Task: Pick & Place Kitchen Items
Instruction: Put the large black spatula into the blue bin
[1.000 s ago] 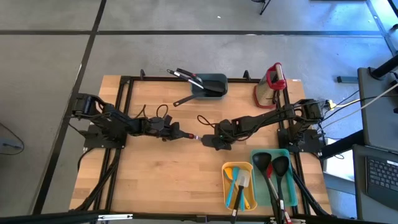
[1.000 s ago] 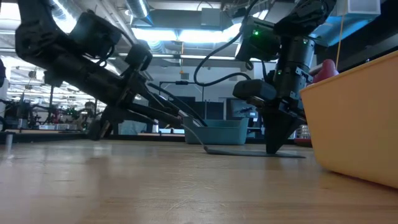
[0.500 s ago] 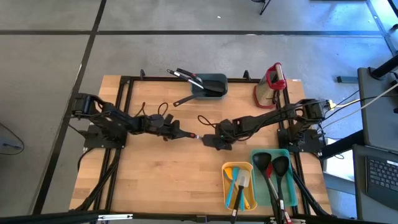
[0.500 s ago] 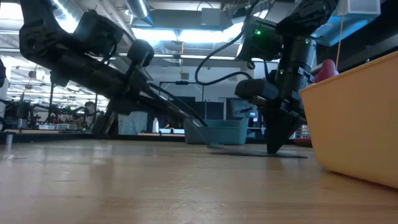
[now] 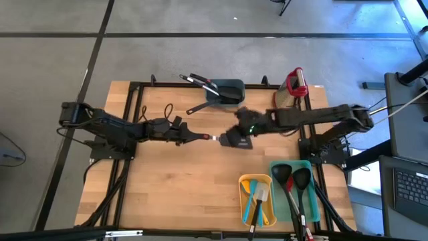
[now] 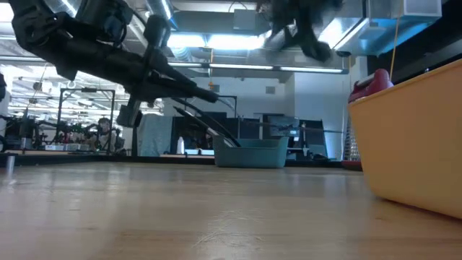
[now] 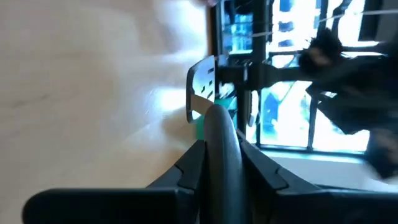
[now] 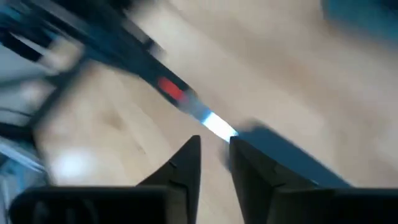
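High view takes in the wooden counter with both dark arms reaching toward its middle from opposite sides. At the back edge sits a teal bin with black utensils leaning out of it, and one black handle sticks out over the wood just beside it. At the front right a teal tray carries black ladles with red trim, handles toward the front edge. A yellow bin next to it holds teal and white spatulas.

The left gripper sits near the counter's centre, pinching the handle of a black turner. The turner's long axis runs straight across the counter. Its handle points back into the left arm and its broad head points toward the right arm. It has a black grip with a red band, a short shiny neck and a flat dark head. The left wrist view shows the head slotted and both fingers pressed against the round handle. In the low view the left arm hangs above the wood.

The right gripper is blurred, right over the turner's head. In its wrist view its fingers stand slightly apart with bare wood between them, just short of the shiny neck
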